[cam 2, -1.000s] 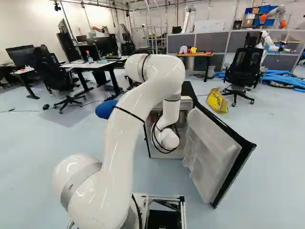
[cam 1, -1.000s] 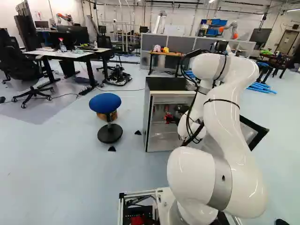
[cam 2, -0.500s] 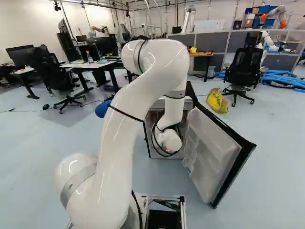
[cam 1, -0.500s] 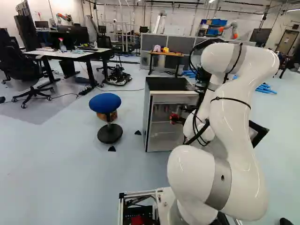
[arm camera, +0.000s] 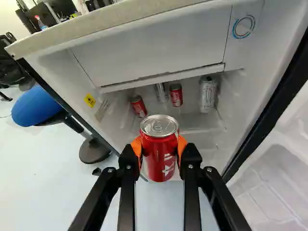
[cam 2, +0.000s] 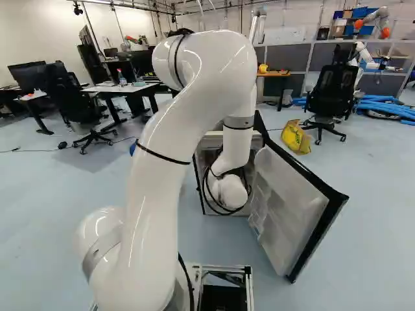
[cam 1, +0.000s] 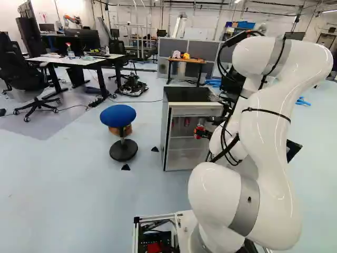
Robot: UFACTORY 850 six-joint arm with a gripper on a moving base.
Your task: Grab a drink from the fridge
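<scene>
The gripper (arm camera: 160,148) is closed on a red can (arm camera: 160,161), its orange pads pressing the sides below the rim, probably to keep the drink level and leave the lid untouched. The open fridge (arm camera: 154,48) lies ahead of the fingers; its door (cam 2: 293,210) is swung wide beside them, presumably giving the arm room. Between the pads, the can's lid faces up, its long axis roughly upright, crossing the line from pad to pad.
</scene>
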